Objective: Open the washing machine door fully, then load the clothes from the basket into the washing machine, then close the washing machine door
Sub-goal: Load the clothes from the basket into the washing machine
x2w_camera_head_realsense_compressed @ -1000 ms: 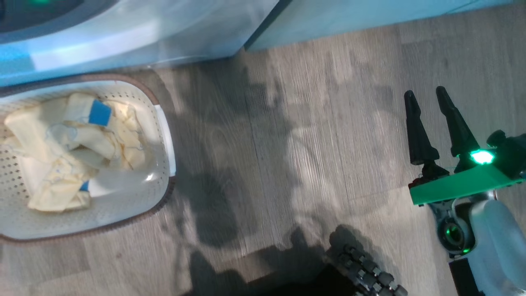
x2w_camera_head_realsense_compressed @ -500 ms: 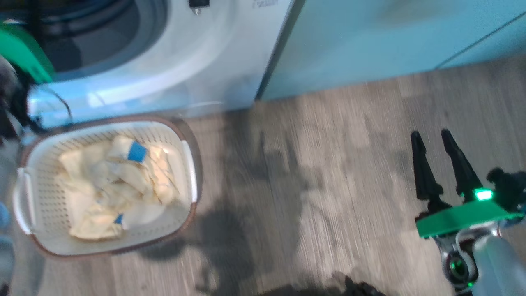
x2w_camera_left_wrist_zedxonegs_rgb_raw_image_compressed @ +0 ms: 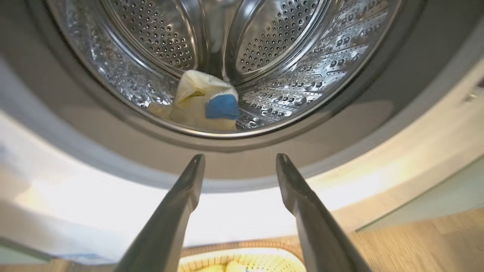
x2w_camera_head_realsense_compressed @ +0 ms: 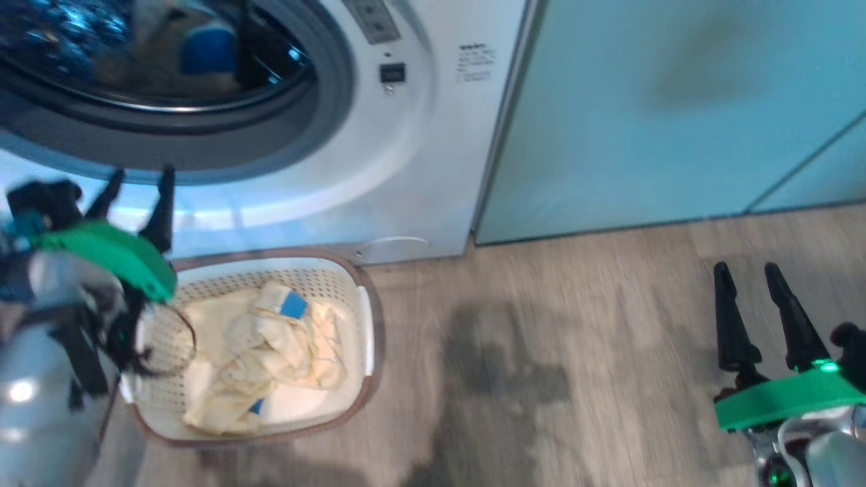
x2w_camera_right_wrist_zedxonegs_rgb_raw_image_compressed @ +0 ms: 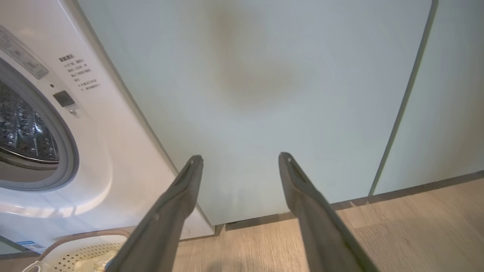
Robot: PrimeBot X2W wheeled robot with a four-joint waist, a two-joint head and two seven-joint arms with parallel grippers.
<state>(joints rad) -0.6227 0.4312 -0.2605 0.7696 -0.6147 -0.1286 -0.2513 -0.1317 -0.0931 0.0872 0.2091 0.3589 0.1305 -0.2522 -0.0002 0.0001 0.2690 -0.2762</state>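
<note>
Left pincer (x2w_camera_head_realsense_compressed: 142,173) open, empty, at washing machine (x2w_camera_head_realsense_compressed: 419,169) mouth; one garment (x2w_camera_left_wrist_zedxonegs_rgb_raw_image_compressed: 196,98) inside it. Basket (x2w_camera_head_realsense_compressed: 369,318) of clothes (x2w_camera_head_realsense_compressed: 270,352) at its foot. Right pincer (x2w_camera_head_realsense_compressed: 745,268) open, empty, off to its right.

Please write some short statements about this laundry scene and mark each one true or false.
1. A pale yellow garment lies inside the drum. True.
2. The basket is empty. False: clothes lie in it.
3. The left gripper holds a garment. False: it is open and empty, in front of the washing machine opening.
4. The right gripper is open above the floor. True.
</note>
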